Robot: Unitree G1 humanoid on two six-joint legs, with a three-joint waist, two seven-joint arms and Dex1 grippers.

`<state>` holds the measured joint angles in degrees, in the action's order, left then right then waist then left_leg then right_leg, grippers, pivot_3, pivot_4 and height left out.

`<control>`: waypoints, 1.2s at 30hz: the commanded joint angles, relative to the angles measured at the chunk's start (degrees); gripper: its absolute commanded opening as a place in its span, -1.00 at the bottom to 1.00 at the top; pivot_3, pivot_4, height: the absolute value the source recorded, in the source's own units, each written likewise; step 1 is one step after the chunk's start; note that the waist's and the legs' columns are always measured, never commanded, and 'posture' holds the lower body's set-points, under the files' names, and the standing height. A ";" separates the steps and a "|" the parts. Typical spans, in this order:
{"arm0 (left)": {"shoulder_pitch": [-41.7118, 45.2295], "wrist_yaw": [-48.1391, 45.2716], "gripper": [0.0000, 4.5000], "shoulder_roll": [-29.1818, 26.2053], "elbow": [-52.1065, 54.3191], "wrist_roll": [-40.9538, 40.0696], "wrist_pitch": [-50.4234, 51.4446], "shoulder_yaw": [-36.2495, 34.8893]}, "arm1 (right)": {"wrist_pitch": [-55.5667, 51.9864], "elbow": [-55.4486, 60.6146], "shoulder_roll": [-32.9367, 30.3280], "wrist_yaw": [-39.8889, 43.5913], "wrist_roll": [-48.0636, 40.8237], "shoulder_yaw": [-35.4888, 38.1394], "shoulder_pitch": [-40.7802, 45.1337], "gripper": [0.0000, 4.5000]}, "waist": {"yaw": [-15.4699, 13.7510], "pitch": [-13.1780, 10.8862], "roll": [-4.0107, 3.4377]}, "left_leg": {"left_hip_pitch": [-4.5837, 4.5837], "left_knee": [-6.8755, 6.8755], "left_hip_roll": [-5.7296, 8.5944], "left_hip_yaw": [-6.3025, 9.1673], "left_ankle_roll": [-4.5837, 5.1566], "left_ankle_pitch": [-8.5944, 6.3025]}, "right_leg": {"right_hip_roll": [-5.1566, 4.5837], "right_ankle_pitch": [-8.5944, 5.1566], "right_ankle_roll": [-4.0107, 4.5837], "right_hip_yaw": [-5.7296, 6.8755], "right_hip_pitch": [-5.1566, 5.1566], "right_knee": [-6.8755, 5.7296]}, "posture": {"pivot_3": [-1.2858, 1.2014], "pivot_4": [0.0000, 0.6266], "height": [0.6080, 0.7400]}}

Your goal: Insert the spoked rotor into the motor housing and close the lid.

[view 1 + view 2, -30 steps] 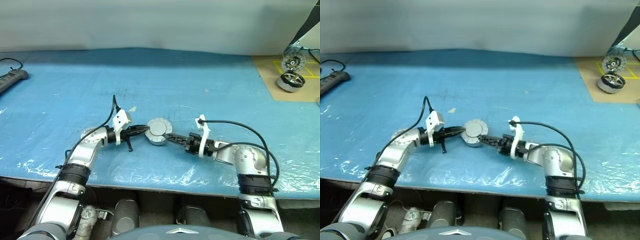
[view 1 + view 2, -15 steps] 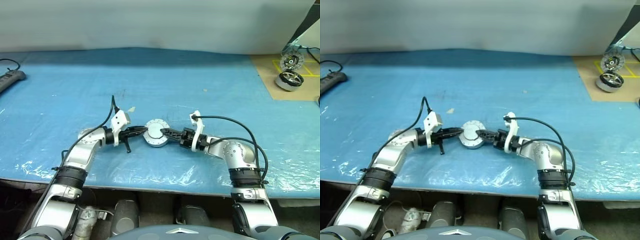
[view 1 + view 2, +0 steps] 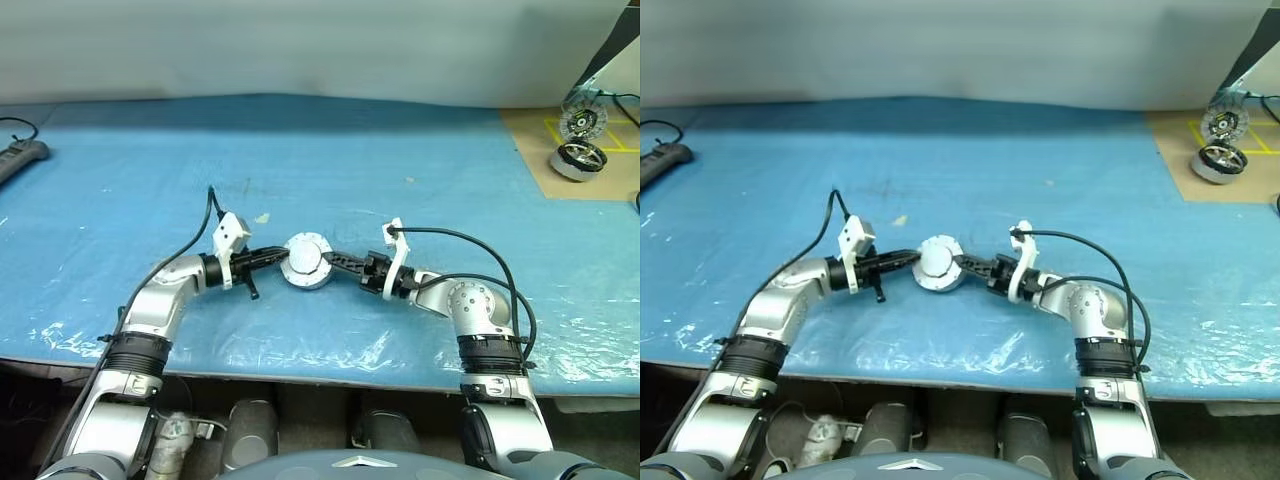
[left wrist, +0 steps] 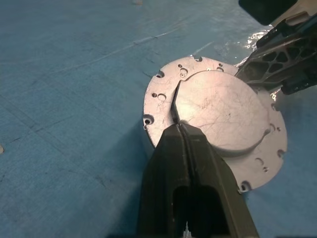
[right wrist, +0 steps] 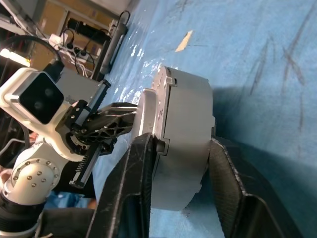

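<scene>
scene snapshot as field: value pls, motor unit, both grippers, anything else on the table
motor housing: between the grippers above the blue table cover
lid: smooth face out, down on the housing
left gripper: shut, tips at the lid's edge
right gripper: fingers astride the housing, shut on it
second motor unit: far right, on a brown board
power strip: far left edge

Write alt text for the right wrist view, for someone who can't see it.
The right gripper has its two black fingers on either side of the closed silver motor housing, just above blue sheeting. The left gripper meets the lid from the far side.
</scene>
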<state>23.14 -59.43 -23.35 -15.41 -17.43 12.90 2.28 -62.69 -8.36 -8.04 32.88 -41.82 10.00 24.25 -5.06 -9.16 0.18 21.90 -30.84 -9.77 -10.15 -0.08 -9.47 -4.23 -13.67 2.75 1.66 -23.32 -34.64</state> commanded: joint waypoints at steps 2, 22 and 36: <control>0.16 -1.29 -1.00 -0.41 -0.53 0.06 -2.43 0.11 | 0.06 -0.84 1.82 -1.65 -2.44 2.52 1.59 -0.48 | 0.15 -0.01 -0.01 | 0.00 0.00 0.00 0.00 0.00 0.00 | 0.00 0.00 0.00 0.00 0.00 0.00 | 0.03 -0.52 1.00; 1.35 -4.91 -1.00 -1.83 2.33 -14.05 16.53 -6.24 | -6.60 -4.27 5.42 -8.86 -12.23 14.29 4.84 -0.49 | 0.05 -0.22 -0.07 | 0.02 -0.01 0.01 -0.01 -0.01 0.00 | -0.01 0.00 0.02 0.01 -0.01 -0.03 | 0.03 -0.52 1.00; 5.18 5.60 0.19 2.34 -0.83 -30.08 33.66 -20.73 | -5.36 -0.62 10.82 -23.05 -32.77 25.48 11.26 -0.49 | -0.02 -0.53 -0.12 | 0.96 -0.15 0.00 0.02 0.18 0.15 | 0.01 0.06 0.02 0.19 -0.84 -0.20 | 0.03 -0.52 1.00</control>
<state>28.92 -54.20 -21.54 -18.90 -44.65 44.78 -17.45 -68.11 -13.40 1.90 9.84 -68.67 35.36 33.15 -5.07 -9.69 0.06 22.96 -30.99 -9.77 -10.13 0.11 -9.32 -4.23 -13.57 2.70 1.88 -24.22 -34.85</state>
